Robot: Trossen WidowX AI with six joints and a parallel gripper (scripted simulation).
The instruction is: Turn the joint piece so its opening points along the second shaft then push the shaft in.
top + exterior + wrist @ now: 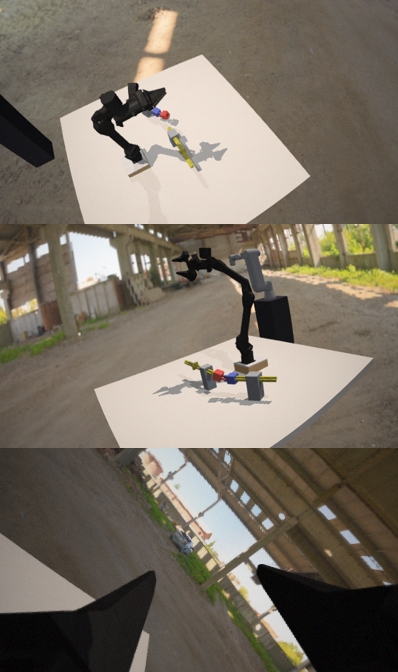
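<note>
- Black gripper fingers (165, 90) are held above the table (249, 149); the red joint piece (165, 115) is seen apart from the yellow sliding shaft (186, 155).
- Exterior: the joint piece (218, 375) might be knocked askew by a careless descent.
- Wrist: the fingers are spread, nothing gripped.

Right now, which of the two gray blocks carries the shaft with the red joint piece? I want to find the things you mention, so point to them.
The one (254, 387) whose shaft ends in blue and red; the other's shaft has a yellow collar.
</note>
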